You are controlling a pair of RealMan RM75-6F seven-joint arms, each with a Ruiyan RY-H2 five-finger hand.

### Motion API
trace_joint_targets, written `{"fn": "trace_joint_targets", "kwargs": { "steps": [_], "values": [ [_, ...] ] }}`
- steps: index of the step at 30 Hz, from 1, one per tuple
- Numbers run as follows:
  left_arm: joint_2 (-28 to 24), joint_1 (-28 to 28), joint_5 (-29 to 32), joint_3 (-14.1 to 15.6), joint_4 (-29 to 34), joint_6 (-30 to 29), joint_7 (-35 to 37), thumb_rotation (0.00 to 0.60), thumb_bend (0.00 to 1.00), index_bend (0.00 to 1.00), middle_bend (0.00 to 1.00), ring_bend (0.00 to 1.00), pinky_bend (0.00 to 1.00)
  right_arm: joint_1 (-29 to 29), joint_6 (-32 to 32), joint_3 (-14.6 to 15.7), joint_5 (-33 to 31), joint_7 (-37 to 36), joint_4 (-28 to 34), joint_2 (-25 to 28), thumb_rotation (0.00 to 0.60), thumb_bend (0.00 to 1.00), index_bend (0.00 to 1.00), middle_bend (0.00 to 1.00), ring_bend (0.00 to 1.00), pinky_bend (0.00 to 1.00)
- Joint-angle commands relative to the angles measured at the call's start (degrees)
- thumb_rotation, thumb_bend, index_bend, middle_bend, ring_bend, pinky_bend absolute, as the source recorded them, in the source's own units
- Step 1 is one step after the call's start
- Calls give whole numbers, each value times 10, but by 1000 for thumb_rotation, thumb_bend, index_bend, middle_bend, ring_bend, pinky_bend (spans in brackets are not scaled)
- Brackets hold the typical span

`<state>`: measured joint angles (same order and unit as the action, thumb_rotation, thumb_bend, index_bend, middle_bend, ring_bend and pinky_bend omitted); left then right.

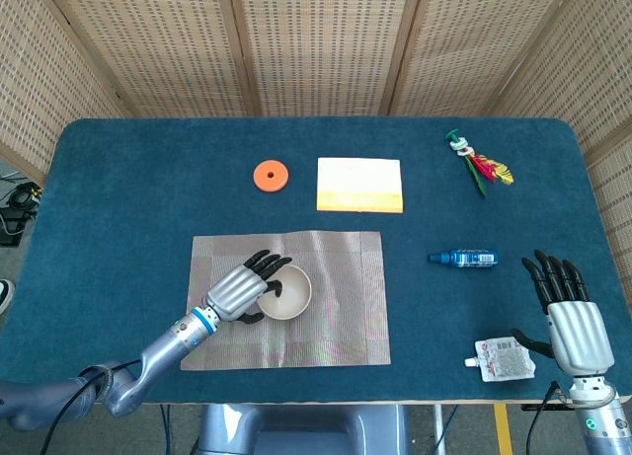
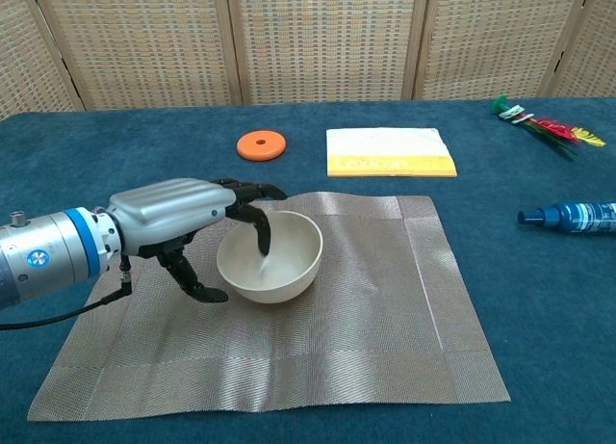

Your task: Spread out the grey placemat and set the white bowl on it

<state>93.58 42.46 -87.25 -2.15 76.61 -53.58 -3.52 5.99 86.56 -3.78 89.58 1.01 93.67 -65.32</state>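
Placemat (image 1: 336, 317) right half bare; blue bottle (image 1: 464, 259) lies between it and right robot hand (image 1: 571, 317).

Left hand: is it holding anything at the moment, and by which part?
The left hand holds nothing; it has let go of the white bowl. The right hand holds nothing.

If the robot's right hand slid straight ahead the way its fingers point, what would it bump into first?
Probably nothing. The right hand points up the blue table, and the small blue bottle lies off to its left, so the way looks free, though depth is hard to judge.
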Motion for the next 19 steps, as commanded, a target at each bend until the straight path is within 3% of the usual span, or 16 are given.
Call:
{"fn": "trace_joint_targets", "kwargs": {
  "steps": [1,5,13,15,19],
  "values": [
    [-33,-14,-2,-4,28,-29,7,600,0,0,0,0,0,0,0,0,1,-1,1,1,600,0,6,0,0,0],
    [-80,-37,1,-8,67,-72,1,600,0,0,0,0,0,-1,2,0,1,-2,3,2,600,0,6,0,0,0],
    [-172,-159,51,-24,151,-255,-82,600,0,0,0,0,0,-4,15,-5,1,17,-1,0,600,0,10,0,0,0],
    [-195,-218,74,-12,175,-324,-117,600,0,0,0,0,0,-6,20,-7,0,30,-4,-3,600,0,10,0,0,0],
    [-230,-265,83,13,217,-353,-114,600,0,0,0,0,0,-7,20,-8,-4,42,-4,-4,600,0,10,0,0,0]
  ]
}}
